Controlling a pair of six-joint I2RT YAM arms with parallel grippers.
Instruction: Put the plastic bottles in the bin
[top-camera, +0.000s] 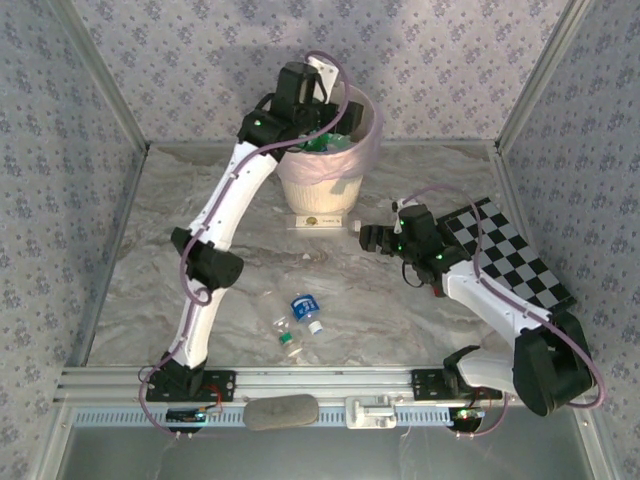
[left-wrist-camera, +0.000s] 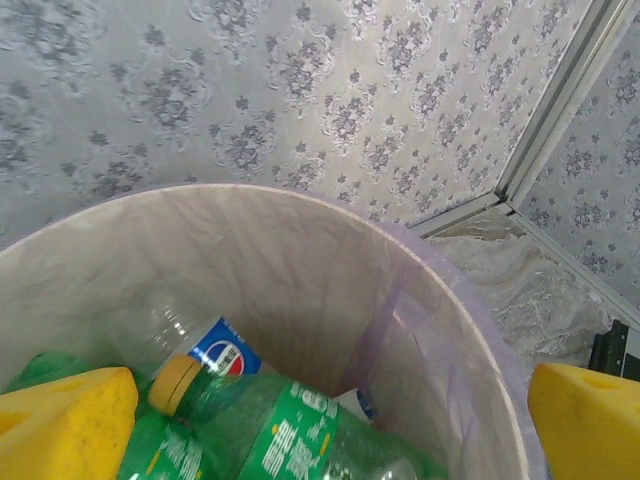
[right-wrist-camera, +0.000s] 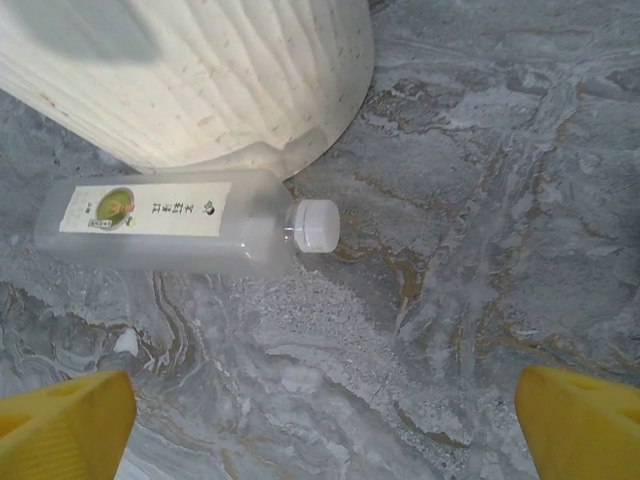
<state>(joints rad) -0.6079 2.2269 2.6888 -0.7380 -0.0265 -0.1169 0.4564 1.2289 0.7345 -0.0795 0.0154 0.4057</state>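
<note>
The bin (top-camera: 318, 185), cream with a pink bag over its rim, stands at the back centre. My left gripper (top-camera: 318, 120) hangs open over its mouth. Between its yellow fingers (left-wrist-camera: 60, 425) I look down on a green bottle with a yellow cap (left-wrist-camera: 270, 425) and a clear blue-labelled bottle (left-wrist-camera: 215, 350) lying inside the bin (left-wrist-camera: 440, 330). A frosted white bottle (right-wrist-camera: 170, 222) with a white cap lies on its side against the bin's base (right-wrist-camera: 200, 80). My right gripper (top-camera: 368, 238) is open, just right of that bottle (top-camera: 325, 221). Two small bottles (top-camera: 305, 308) (top-camera: 286, 336) lie on the table near the front.
A black-and-white checkerboard (top-camera: 515, 255) lies at the right, under the right arm. A grey oblong pad (top-camera: 281, 411) rests on the front rail. Patterned walls close in the marble table (top-camera: 130, 290) at the back and both sides.
</note>
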